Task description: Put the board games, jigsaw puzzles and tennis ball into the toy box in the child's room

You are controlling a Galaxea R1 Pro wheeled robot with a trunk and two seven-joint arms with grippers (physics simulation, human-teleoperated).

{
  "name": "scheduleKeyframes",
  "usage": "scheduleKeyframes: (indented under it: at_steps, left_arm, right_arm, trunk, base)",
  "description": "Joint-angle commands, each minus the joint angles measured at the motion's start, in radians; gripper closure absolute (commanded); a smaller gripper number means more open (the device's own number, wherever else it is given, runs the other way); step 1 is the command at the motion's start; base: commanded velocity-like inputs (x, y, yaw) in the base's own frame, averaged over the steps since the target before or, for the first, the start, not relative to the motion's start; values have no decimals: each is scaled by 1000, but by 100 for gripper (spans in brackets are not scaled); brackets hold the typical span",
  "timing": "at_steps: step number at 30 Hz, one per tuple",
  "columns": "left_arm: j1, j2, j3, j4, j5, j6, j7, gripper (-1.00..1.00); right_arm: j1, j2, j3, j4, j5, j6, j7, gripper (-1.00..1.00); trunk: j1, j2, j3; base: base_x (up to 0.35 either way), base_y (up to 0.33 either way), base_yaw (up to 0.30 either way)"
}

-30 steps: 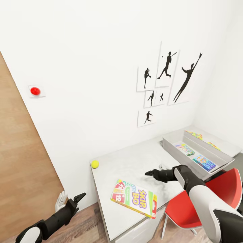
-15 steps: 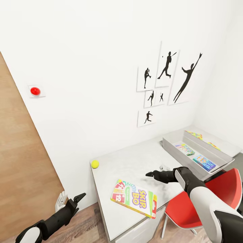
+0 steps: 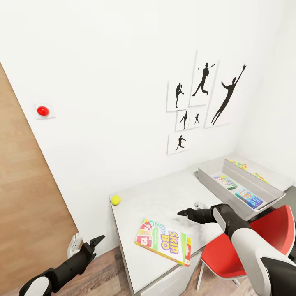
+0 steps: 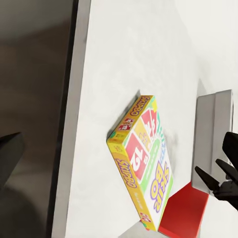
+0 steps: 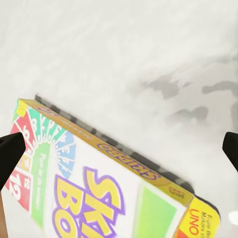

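Skip-Bo box [image 3: 163, 241]: a flat printed carton lying face up on the table [image 3: 164, 201], near its front edge, just below and ahead of the right pincer [image 3: 181, 212]
Right pincer: hovering over the table top, fingers spread wide in the wrist view with nothing between them; the carton's long edge is seen lying across the gap
Left pincer [image 3: 98, 238]: hanging low beside the table end, well apart from the carton; its opening cannot be told, and nothing is seen held
Handling, judged: light, stiff cardboard with a glossy, likely slippery face; too broad to span flat, so a grip across the thin side at a long edge is advised, taken near the middle to prevent swinging
Tennis ball [image 3: 116, 200]: resting at the table's far corner, beyond the right pincer and apart from the carton
Toy box [image 3: 263, 191]: open-topped, standing behind the right pincer's arm toward the table's far end
Toy box contents: two small colourful cartons lying flat inside; ample room is judged to be left for more
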Motion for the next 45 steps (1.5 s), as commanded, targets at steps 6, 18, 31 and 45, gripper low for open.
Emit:
scheduleKeyframes:
  at_steps: [6,18,31,45]
  left_arm:
    - [-1,0,1,-1,6,5,2,-100]
    - [0,0,1,-1,6,5,2,-100]
    - [-1,1,1,-1,4,5,2,-100]
    - [0,-2,-4,1,-25,0,4,-100]
  right_arm:
    - [-1,2,-5,0,-2,8,1,-100]
    - [0,10,-2,22,-3,7,1,-100]
    - [0,15,-1,38,-4,8,1,-100]
    - [0,14,-3,41,-7,12,1,-100]
  trunk:
    - [1,-2,-2]
    - [1,-2,-2]
    - [1,-2,-1]
    - [1,-2,8]
  base:
    - [0,0,0]
    - [0,0,0]
    - [0,0,25]
    - [0,0,117]
